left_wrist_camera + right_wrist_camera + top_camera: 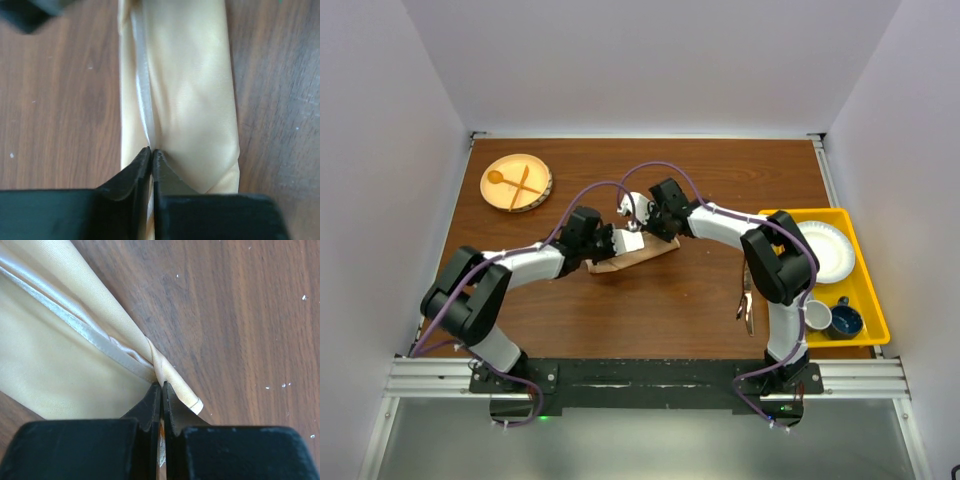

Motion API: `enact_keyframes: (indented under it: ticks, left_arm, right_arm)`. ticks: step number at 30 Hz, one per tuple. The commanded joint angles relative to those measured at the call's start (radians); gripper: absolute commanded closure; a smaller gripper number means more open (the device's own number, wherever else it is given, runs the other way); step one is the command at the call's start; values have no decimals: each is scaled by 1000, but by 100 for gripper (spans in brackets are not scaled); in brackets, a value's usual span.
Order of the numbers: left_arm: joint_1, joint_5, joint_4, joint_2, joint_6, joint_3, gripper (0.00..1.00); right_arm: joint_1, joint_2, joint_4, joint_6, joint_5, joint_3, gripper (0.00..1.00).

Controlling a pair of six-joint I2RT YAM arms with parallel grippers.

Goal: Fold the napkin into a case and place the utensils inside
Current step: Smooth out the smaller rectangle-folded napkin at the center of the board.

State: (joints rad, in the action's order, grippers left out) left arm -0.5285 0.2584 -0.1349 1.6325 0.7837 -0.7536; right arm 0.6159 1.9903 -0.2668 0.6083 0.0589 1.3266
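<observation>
The napkin (632, 257) lies folded into a narrow peach-orange strip near the table's middle. In the left wrist view the napkin (190, 90) runs away from my left gripper (151, 150), which is shut on a fold at its near end. My right gripper (161, 384) is shut on the napkin (60, 370) at a corner, with cloth showing between the jaws. From above, the left gripper (608, 253) and the right gripper (663, 238) meet over the strip and hide part of it. The silver utensils (746, 300) lie on the table beside the right arm.
A round wooden plate (491, 198) with a pale wooden spoon and fork sits at the back left. A yellow tray (868, 300) at the right holds a white plate (828, 250), a white cup (817, 316) and a blue mug (845, 321).
</observation>
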Motion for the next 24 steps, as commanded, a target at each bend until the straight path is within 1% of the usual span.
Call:
enact_keyframes:
  ticks: [1,5,8,9,10,11,12,13,14,15,16,17,18,20,21,22,24]
  left_arm:
    - [18,30,-3,-121,-84,34,82]
    - [18,38,-35,-200,-90,83,78]
    - [33,36,-38,-215,-104,89,76]
    - [45,45,-40,-218,-132,89,73]
    - [62,89,-34,-223,-149,76,69]
    - [103,119,-23,-227,-167,65,64]
    - [123,143,7,-229,-217,51,58]
    - [158,177,24,-232,-254,21,57]
    - [180,201,49,-229,-294,-1,57]
    - [206,235,126,-227,-382,-28,57]
    - [232,302,174,-223,-432,-71,57]
    - [283,323,199,-227,-486,-82,57]
    - [310,340,219,-233,-599,-87,57]
    - [372,454,251,-252,-676,-101,57]
    - [375,491,297,-258,-711,-105,58]
    - [375,568,308,-266,-727,-99,58]
    - [372,645,285,-296,-783,-69,61]
  right_arm:
    - [-12,15,-28,-19,-71,-38,100]
    - [-13,15,-32,-16,-62,-41,100]
    - [-12,18,-35,-18,-62,-43,100]
    - [-12,15,-35,-15,-62,-43,100]
    - [-12,15,-34,-15,-62,-44,100]
    - [-12,13,-35,-13,-42,-44,100]
    - [-12,13,-35,-9,-39,-44,100]
    - [-12,13,-35,-7,-39,-44,100]
    - [-13,10,-35,-7,-39,-46,100]
    - [-12,10,-38,-4,-36,-46,100]
    - [-13,11,-38,-5,-36,-44,100]
    - [-12,8,-38,-4,-34,-46,100]
    - [-13,8,-38,-4,-34,-44,100]
    - [-13,11,-41,-7,-34,-41,100]
    - [-13,11,-45,-10,-33,-38,100]
    - [-12,13,-48,-12,-34,-33,100]
    - [-12,18,-55,-22,-34,-29,100]
